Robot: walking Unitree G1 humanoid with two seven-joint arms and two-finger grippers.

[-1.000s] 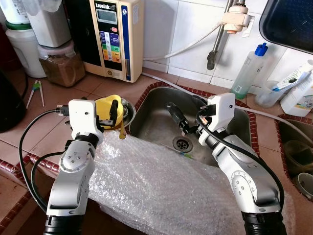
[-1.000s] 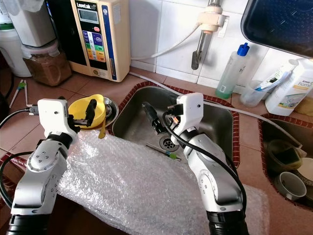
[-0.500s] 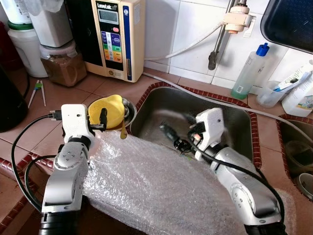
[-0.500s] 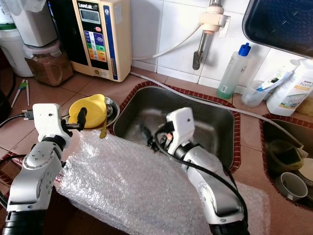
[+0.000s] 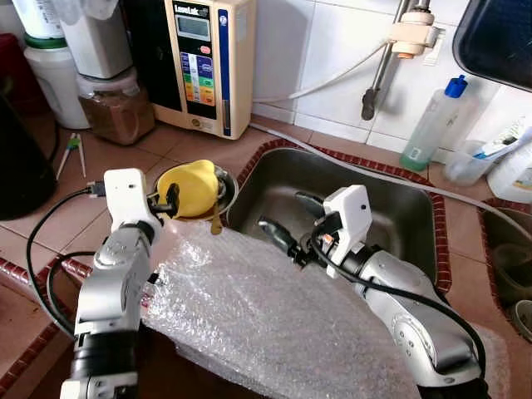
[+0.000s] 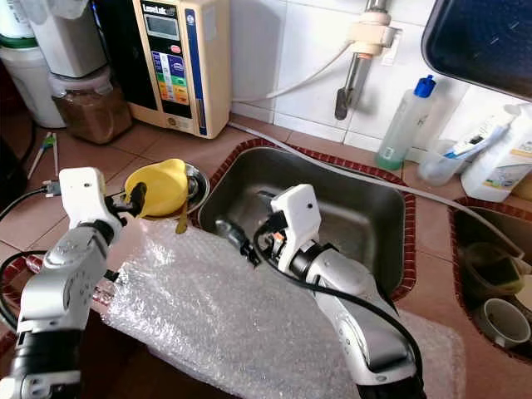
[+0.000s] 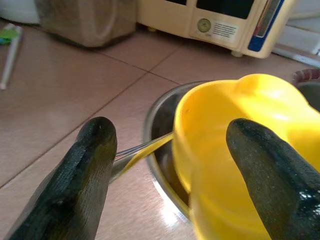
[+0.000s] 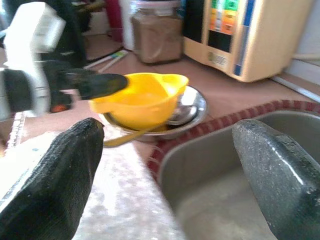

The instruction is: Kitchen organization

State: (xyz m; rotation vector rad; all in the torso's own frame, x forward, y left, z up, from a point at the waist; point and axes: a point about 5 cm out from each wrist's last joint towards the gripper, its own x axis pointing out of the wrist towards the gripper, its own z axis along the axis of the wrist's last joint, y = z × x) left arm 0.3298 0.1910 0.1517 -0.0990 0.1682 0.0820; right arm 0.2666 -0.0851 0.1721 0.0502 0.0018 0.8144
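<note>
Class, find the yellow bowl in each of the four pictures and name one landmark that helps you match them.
Left eye: yellow bowl, left of the sink.
Right eye: left of centre.
Left wrist: right, close up.
Right wrist: centre-left.
Shared landmark: the steel dish beneath it.

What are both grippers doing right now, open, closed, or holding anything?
Left gripper: open, fingers straddling the rim of the yellow bowl, not clamped.
Right gripper: open and empty, over the near edge of the sink.

The cream water machine (image 5: 206,62) by the wall carries a brand word above its small display, but the letters are too small to read. No other text is readable.
</note>
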